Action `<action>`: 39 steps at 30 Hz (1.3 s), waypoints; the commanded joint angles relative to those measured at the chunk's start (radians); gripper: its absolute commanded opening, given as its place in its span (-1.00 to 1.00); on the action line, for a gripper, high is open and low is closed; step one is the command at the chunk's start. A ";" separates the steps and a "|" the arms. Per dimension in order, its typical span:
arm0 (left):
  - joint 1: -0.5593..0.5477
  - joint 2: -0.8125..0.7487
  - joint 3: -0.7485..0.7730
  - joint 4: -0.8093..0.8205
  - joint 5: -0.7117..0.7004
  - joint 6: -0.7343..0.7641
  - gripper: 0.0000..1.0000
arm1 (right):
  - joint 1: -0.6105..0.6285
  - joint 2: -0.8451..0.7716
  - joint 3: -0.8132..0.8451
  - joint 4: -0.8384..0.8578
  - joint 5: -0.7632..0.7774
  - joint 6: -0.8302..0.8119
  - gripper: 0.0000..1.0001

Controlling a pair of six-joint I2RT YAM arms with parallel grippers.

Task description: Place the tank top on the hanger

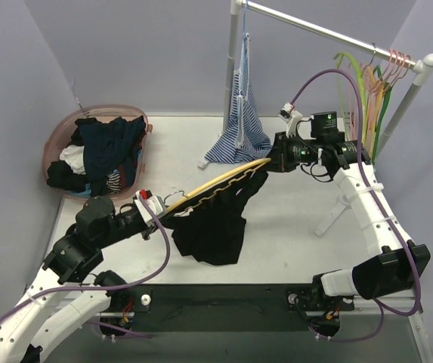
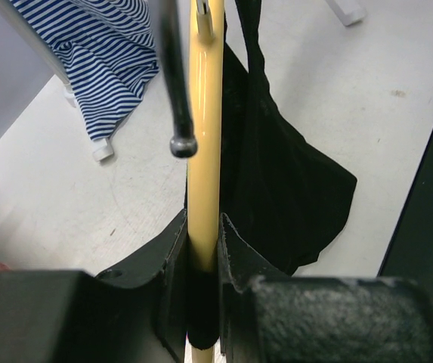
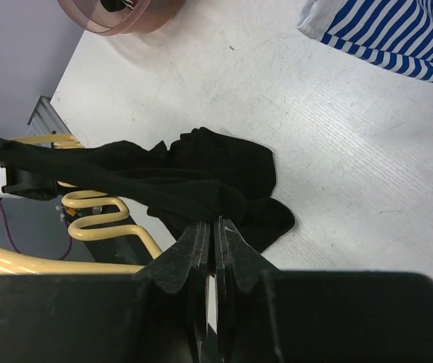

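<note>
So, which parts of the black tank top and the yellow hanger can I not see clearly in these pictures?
- Left wrist view: the yellow plastic hanger and its thin metal hook both run off the top edge.
- Right wrist view: the black fabric tank top bunches up, so its straps cannot be told apart.
- Top external view: the tips of the right end effector merge with the black fabric.

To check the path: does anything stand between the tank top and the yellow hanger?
Nothing visible does. The tank top drapes against the hanger in the left gripper; the right gripper pinches its fabric.
</note>
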 commanded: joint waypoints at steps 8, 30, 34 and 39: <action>0.006 -0.047 0.044 -0.139 -0.130 0.072 -1.00 | -0.079 -0.035 0.024 0.044 0.129 -0.009 -1.00; 0.006 -0.087 0.038 -0.280 -0.213 0.147 -1.00 | -0.105 -0.018 0.086 0.003 0.306 -0.052 -1.00; 0.008 -0.100 0.042 -0.290 -0.198 0.156 -1.00 | -0.105 -0.017 0.097 -0.008 0.323 -0.094 -1.00; 0.006 -0.090 0.047 -0.334 -0.204 0.179 -1.00 | -0.105 -0.009 0.110 -0.020 0.364 -0.135 -1.00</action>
